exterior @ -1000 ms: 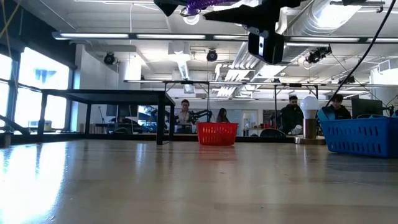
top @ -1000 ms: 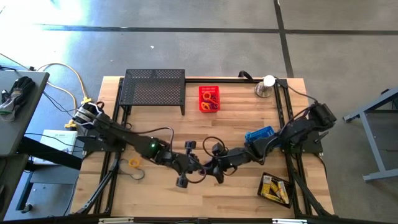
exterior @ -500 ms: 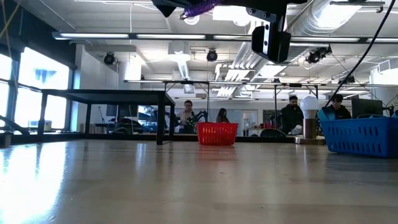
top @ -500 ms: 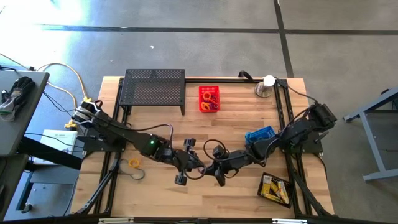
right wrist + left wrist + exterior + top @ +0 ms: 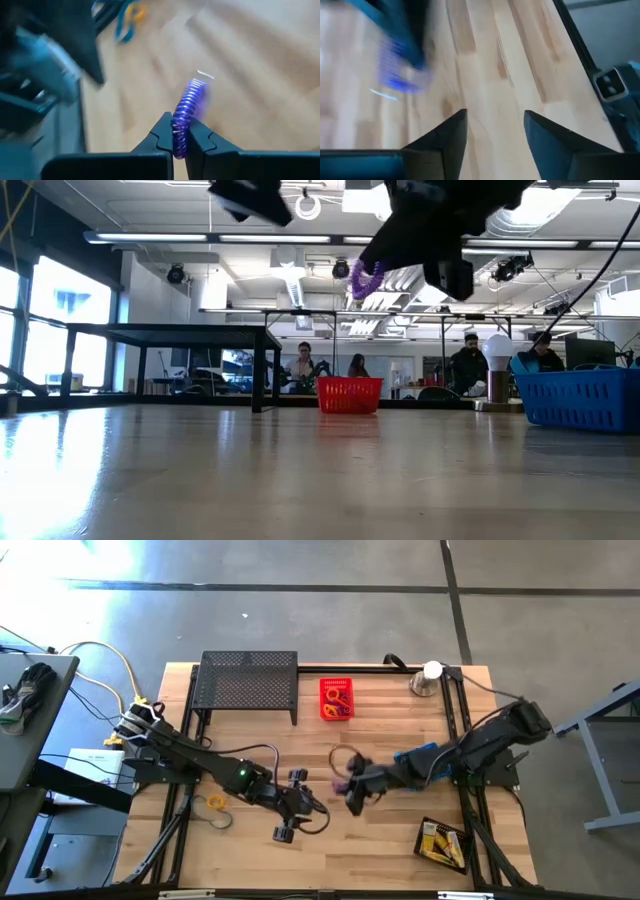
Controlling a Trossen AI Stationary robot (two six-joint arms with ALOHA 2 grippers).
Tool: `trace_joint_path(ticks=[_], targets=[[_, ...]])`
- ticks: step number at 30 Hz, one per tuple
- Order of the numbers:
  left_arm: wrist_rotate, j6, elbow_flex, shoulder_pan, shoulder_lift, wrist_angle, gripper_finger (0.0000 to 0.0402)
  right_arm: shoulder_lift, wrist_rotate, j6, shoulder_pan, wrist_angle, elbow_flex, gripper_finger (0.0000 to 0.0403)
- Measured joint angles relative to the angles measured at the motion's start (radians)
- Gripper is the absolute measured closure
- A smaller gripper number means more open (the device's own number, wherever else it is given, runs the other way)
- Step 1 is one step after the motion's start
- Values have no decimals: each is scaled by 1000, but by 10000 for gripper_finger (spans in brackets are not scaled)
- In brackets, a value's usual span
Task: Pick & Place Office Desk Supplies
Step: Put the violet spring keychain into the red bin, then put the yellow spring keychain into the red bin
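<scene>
Risen right tool, coiled purple loop pinched

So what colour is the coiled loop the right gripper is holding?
Purple coiled loop, clearest in the right wrist view.

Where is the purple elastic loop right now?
The purple elastic loop is pinched in the right gripper, held above mid-table in the high view, between the red basket and the left gripper.

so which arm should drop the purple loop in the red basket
Right. Its end effector is already shut on the purple loop, held off the table mid-desk, and the red basket lies just beyond it. The left end effector is open and empty, nearer the front edge.
</scene>
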Motion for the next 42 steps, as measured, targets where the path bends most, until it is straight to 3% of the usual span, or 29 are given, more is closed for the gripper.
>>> trace_joint_path(ticks=[7, 14, 22, 33, 42], targets=[[117, -165, 0, 11, 0, -140, 207, -90, 149, -214, -168, -77, 1, 397], [185, -310, 0, -14, 0, -281, 207, -93, 152, -275, -389, -92, 84, 397], [157, -400, 0, -42, -23, -368, 207, -16, 100, -232, -629, -277, 175, 397], [122, -472, -2, -60, -36, -419, 207, 184, 17, -194, -656, -169, 175, 391], [102, -567, -2, -118, -37, -434, 207, 210, 93, -268, -685, -121, 174, 308]])
